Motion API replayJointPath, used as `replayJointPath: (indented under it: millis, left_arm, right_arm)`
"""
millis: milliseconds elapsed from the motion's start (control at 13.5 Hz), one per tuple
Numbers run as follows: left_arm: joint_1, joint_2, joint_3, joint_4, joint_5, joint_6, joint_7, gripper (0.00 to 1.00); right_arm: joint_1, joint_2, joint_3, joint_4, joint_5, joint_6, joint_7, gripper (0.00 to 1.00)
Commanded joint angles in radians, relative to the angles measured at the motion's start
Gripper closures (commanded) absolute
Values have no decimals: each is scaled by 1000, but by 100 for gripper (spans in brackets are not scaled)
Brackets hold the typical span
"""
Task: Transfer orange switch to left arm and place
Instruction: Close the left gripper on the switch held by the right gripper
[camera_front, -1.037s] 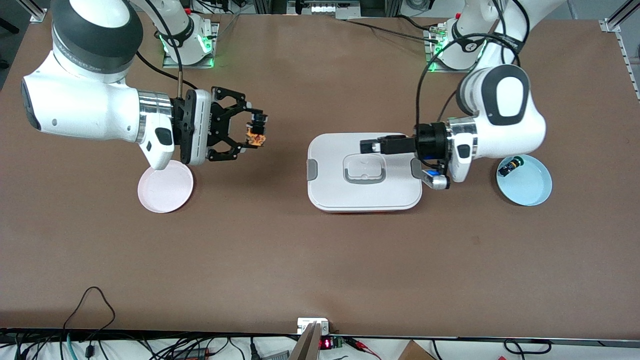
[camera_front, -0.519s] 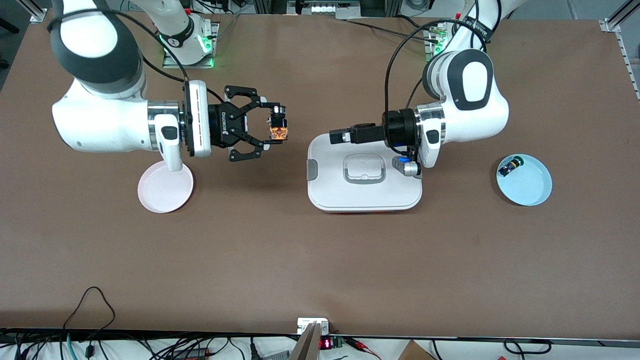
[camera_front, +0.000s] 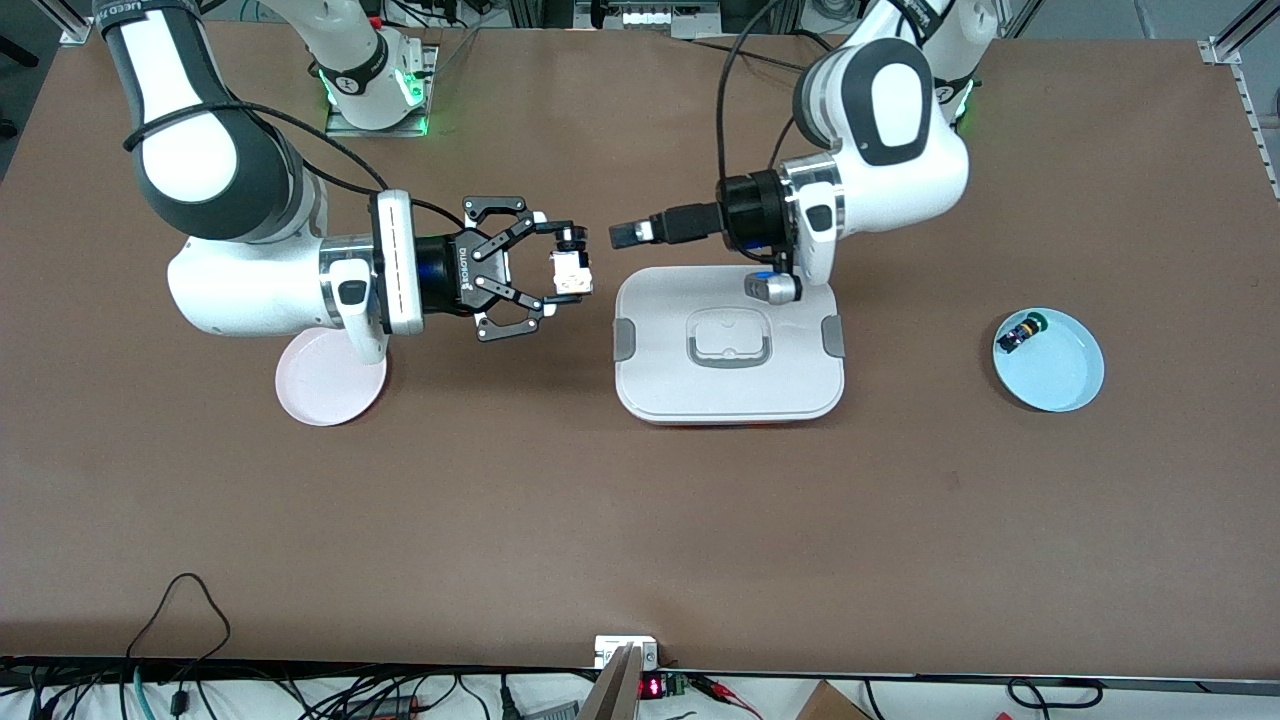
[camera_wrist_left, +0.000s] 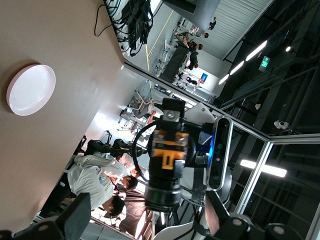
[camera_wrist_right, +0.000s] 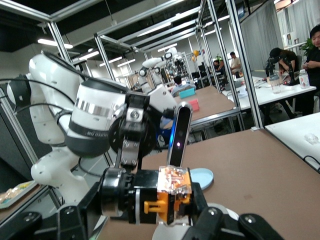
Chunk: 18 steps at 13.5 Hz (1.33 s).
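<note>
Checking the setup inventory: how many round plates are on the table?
2: a pink plate at the right arm's end, partly under that arm, and a blue plate at the left arm's end, holding a small green-capped switch.

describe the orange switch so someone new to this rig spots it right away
Start at the big white box mid-table, then look just off its edge toward the right arm's end. There the right gripper is shut on the orange switch in the air. Its orange part and pale blocky base distinguish it from the green-capped switch in the blue plate.

text: "ROBOTIQ" | on: right pincer body | else: none legible
</note>
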Motion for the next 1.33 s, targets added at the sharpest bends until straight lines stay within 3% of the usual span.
replayJointPath:
  millis: [0, 889, 1111, 1259]
  left_arm:
    - [-28, -9, 3, -6, -39, 50, 59, 0]
    - [-30, 6, 10, 37, -125, 76, 60, 1]
    - [-30, 14, 10, 36, -129, 90, 60, 12]
    - [-30, 17, 10, 37, -128, 91, 60, 12]
  right_arm:
    - [11, -7, 1, -10, 71, 3, -19, 85]
    - [33, 4, 1, -18, 71, 6, -20, 85]
    - [33, 4, 1, -19, 69, 10, -20, 85]
    - [33, 4, -1, -19, 69, 10, -20, 85]
